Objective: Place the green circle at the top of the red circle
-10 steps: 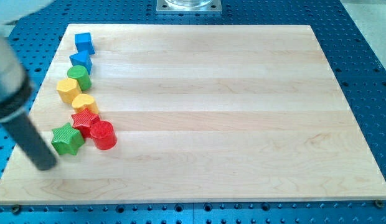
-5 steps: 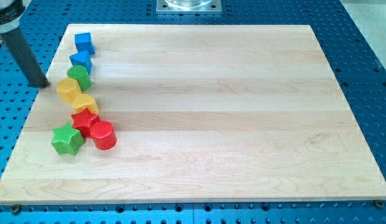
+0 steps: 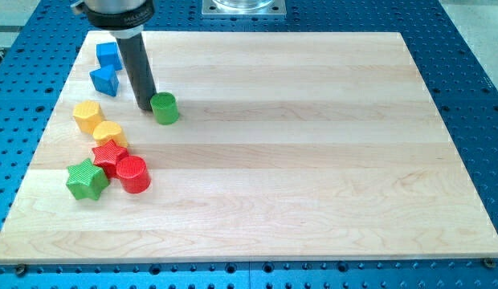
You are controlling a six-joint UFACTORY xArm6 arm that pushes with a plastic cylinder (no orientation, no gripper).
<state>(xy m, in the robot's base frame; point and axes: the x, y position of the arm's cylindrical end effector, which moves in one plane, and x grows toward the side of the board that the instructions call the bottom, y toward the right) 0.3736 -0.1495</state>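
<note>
Shoved rightward, green circle touches my tip on wooden board.

Blue blocks I see: two, a cube and another
Yellow: two
Red: two, star and circle
Green: two, circle and star

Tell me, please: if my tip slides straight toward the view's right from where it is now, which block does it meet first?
Your tip would meet the green circle first; it sits just right of the tip, apparently touching. Beyond it, the board looks free.
</note>
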